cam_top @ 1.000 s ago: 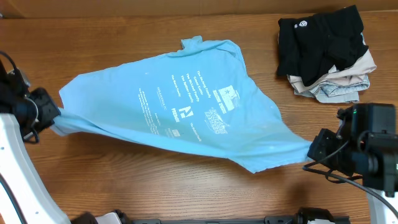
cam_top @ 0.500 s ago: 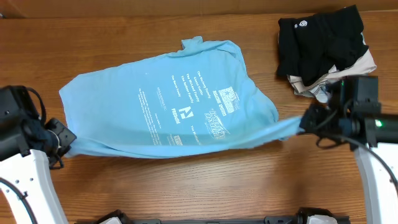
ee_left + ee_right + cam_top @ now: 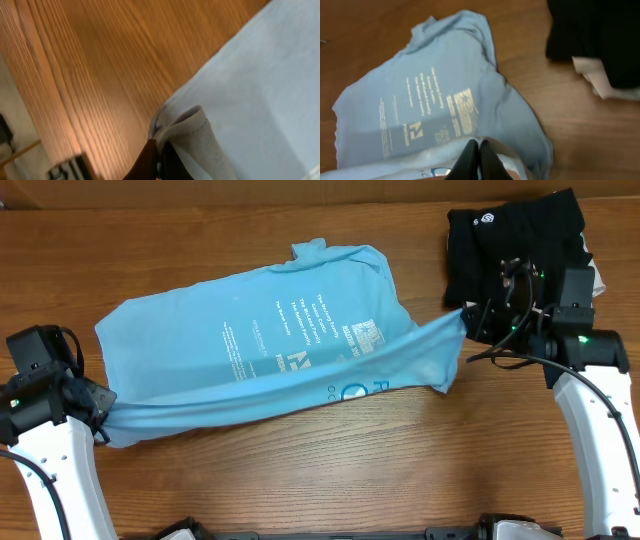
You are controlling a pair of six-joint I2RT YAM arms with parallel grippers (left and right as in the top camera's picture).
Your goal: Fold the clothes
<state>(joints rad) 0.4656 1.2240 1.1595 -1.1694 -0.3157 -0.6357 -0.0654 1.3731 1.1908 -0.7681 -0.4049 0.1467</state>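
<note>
Overhead: light blue T-shirt (image 3: 200,340), white lettering

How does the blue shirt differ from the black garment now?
The blue shirt lies spread mid-table; the black garment sits bunched on a pile. The blue shirt is pinched by the left gripper and right gripper; the black garment is in neither. The blue shirt carries blocks of white text; the black garment only a small logo. Both are cloth on the table.

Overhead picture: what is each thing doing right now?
light blue T-shirt: spread out, near edge lifted and partly folded over
left gripper: shut on the T-shirt's corner
right gripper: shut on the T-shirt's other corner
black garment: crumpled in a pile
</note>
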